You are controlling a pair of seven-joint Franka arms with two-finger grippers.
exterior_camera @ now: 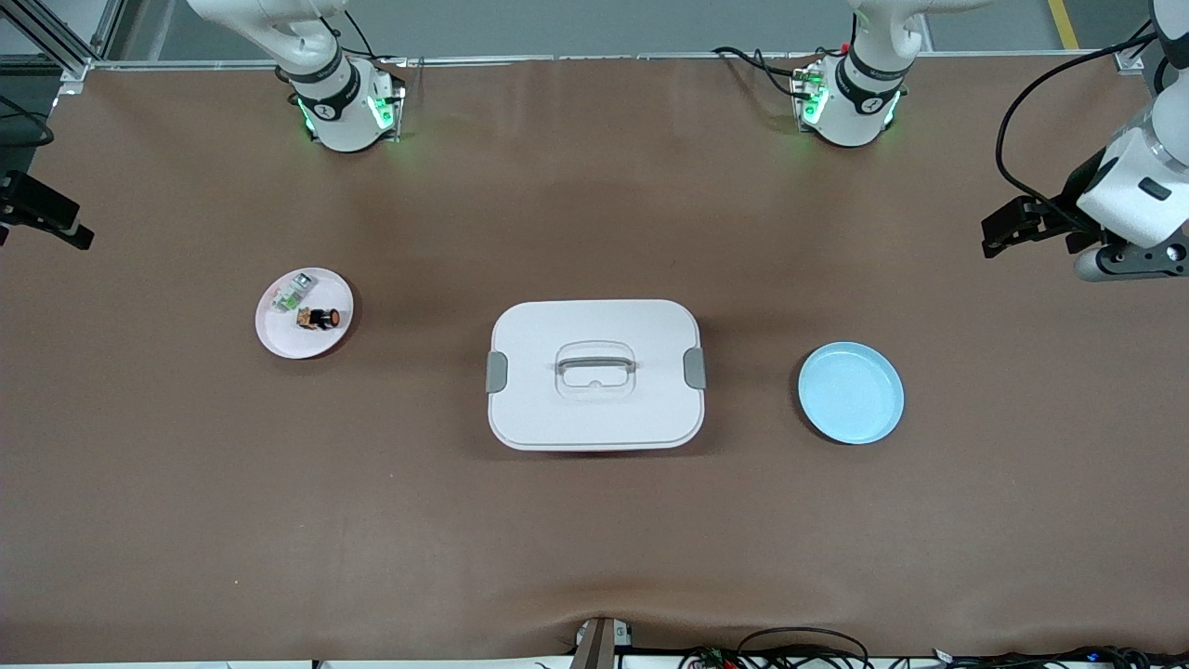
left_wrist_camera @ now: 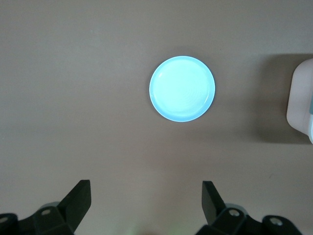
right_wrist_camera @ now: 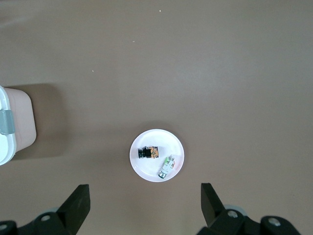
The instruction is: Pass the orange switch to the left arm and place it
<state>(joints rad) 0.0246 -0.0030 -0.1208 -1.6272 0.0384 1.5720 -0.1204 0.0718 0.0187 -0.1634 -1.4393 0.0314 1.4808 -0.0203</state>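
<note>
Risks, as judged: pinching the small green-and-white component (exterior_camera: 292, 295) instead of the tiny black orange-tipped switch (exterior_camera: 319, 319) lying beside it on the pale pink round plate (exterior_camera: 279, 339); dropping it at handover; clipping the large white lidded box (exterior_camera: 594, 373) mid-surface. Counted: one switch, one component, two plates including the empty light-blue round plate (exterior_camera: 851, 392), one box. Right hand (right_wrist_camera: 142, 205) spread, high over the pink plate's end; left hand (left_wrist_camera: 145, 201) spread over the blue plate's end.

We see a brown table (exterior_camera: 594, 530), a pink plate (exterior_camera: 279, 339) toward the right arm's end with a green-and-white component (exterior_camera: 293, 293) on it, and a blue plate (exterior_camera: 851, 392) toward the left arm's end.
</note>
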